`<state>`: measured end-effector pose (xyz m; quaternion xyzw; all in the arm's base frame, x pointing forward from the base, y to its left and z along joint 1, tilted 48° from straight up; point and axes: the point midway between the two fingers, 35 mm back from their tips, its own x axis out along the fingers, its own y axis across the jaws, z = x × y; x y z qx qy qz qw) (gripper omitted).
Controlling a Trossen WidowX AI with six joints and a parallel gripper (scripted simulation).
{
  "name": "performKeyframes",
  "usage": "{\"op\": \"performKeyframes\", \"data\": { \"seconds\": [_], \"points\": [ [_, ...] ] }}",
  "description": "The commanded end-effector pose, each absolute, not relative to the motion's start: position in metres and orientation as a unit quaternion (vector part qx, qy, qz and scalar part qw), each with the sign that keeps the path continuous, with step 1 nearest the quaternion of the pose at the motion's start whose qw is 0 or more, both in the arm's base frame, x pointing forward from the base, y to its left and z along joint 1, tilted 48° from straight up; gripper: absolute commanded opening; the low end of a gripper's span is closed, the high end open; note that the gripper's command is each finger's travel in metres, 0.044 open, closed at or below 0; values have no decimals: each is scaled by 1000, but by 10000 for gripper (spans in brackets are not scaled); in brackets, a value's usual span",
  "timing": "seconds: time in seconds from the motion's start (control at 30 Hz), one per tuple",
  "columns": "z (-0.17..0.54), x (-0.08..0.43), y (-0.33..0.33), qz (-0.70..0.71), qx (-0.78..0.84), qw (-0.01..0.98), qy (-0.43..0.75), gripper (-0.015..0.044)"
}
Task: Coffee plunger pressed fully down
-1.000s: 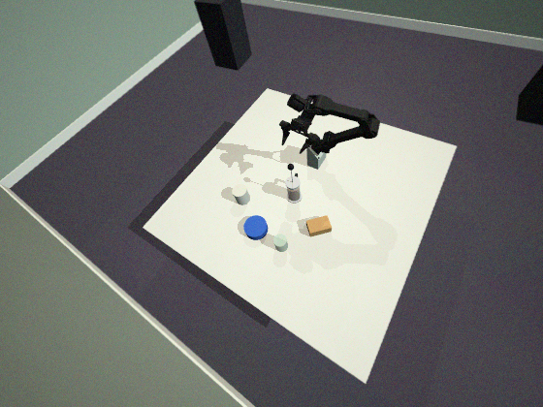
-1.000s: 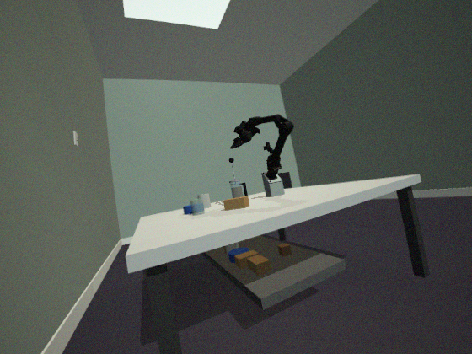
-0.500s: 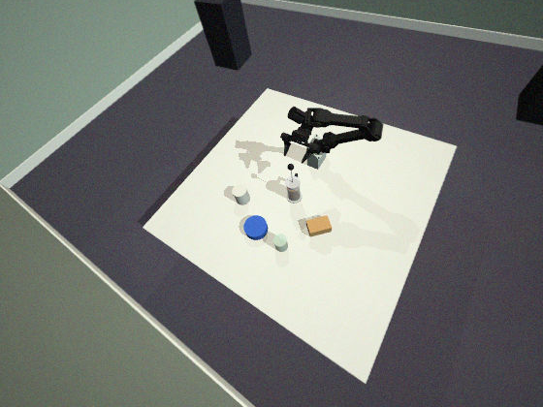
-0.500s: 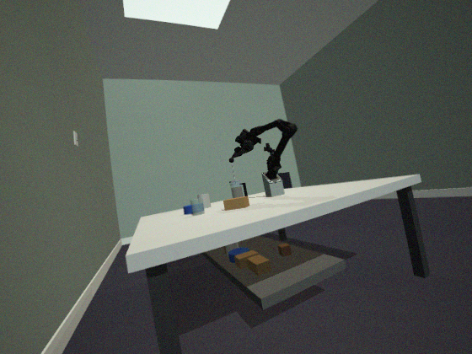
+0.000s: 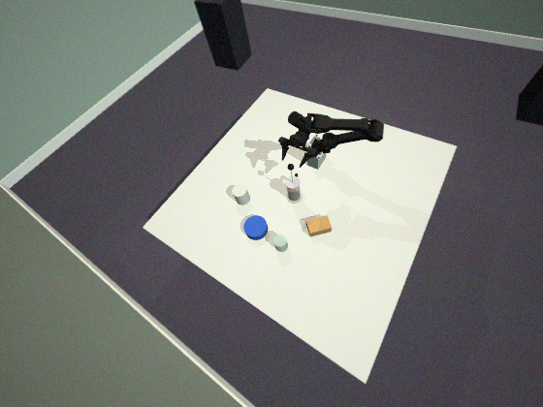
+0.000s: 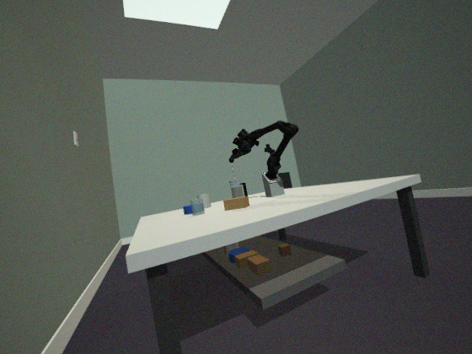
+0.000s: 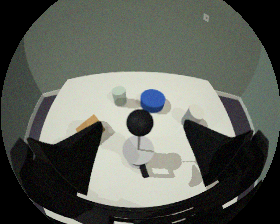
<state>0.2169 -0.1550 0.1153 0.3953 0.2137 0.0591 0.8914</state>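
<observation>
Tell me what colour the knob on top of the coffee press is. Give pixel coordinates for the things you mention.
The knob (image 5: pixel 291 167) (image 7: pixel 140 122) is black, clearest in the wrist view.

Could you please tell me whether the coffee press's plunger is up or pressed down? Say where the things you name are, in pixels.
Up: the black round knob (image 5: pixel 291 167) (image 7: pixel 140 123) stands on its rod above the press.

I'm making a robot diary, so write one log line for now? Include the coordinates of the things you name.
hand (image 5: pixel 292 163) (image 7: pixel 144 125): open | plunger (image 5: pixel 291 167) (image 7: pixel 140 123): up | press (image 5: pixel 293 191) (image 6: pixel 237 190) (image 7: pixel 137 151): upright

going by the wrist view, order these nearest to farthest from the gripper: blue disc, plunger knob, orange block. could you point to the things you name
1. plunger knob (image 5: pixel 291 167) (image 7: pixel 140 123), ahead between the open fingers
2. orange block (image 5: pixel 319 226) (image 6: pixel 236 203) (image 7: pixel 90 123), left in view
3. blue disc (image 5: pixel 255 227) (image 6: pixel 187 210) (image 7: pixel 152 100), beyond the knob
</observation>
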Motion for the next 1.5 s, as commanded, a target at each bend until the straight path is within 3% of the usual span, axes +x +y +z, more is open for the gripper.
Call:
{"op": "performKeyframes", "data": {
  "seconds": [0.0,0.33,0.7,1.47],
  "points": [
    [113,221,-152,58,398,890,215,440],
    [112,233,-147,59,399,891,209,440],
    [112,233,-147,59,399,891,209,151],
    [97,238,-140,59,398,890,214,131]
  ]
}}
